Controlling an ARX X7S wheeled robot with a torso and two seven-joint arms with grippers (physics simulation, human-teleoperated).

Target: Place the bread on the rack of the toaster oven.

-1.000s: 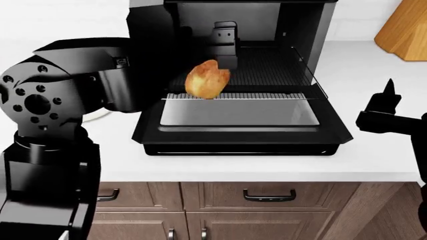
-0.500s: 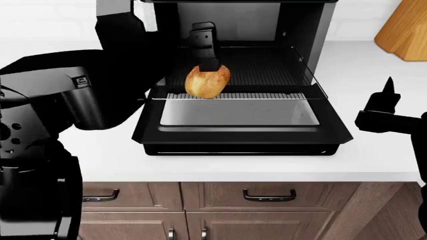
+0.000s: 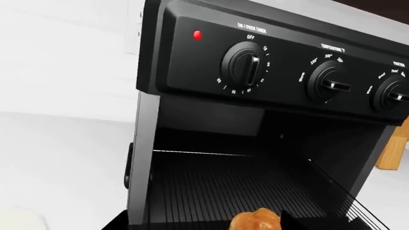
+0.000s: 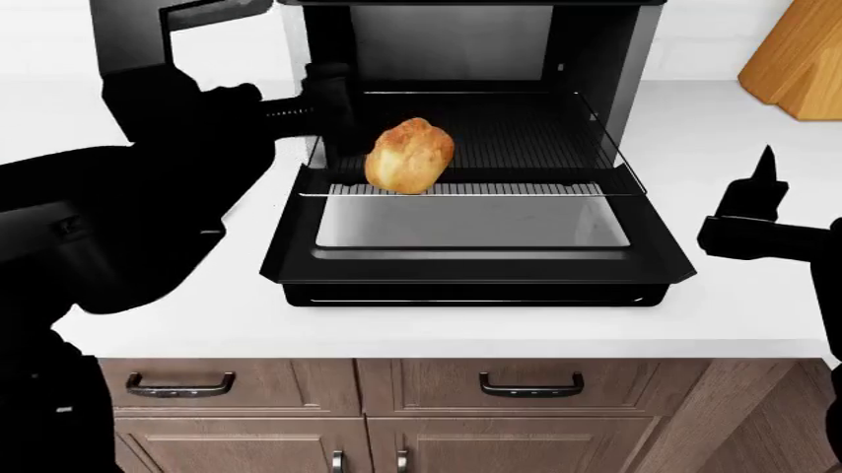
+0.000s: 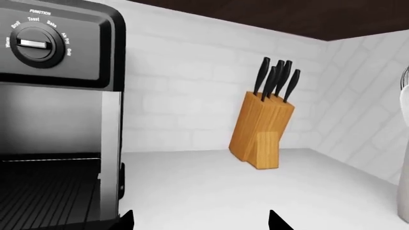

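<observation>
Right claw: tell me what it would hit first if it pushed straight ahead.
Probably nothing soon: the right claw points over bare counter toward the knife block and the back wall; depth is unclear.

bread (image 4: 409,155): rough, matt golden-brown crust, lighter tan patches
rack (image 4: 526,138): thin bright metal wire
toaster oven (image 4: 474,148): brushed silver metal sides, glossy black front panel, glass-paned door
knife block (image 5: 262,135): smooth pale wood, right of centre
counter (image 4: 736,315): smooth matt white
cabinet fronts (image 4: 435,414): brown wood grain

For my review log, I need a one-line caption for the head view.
Bread sits on the front edge of the rack in the open toaster oven, left gripper beside it.
</observation>
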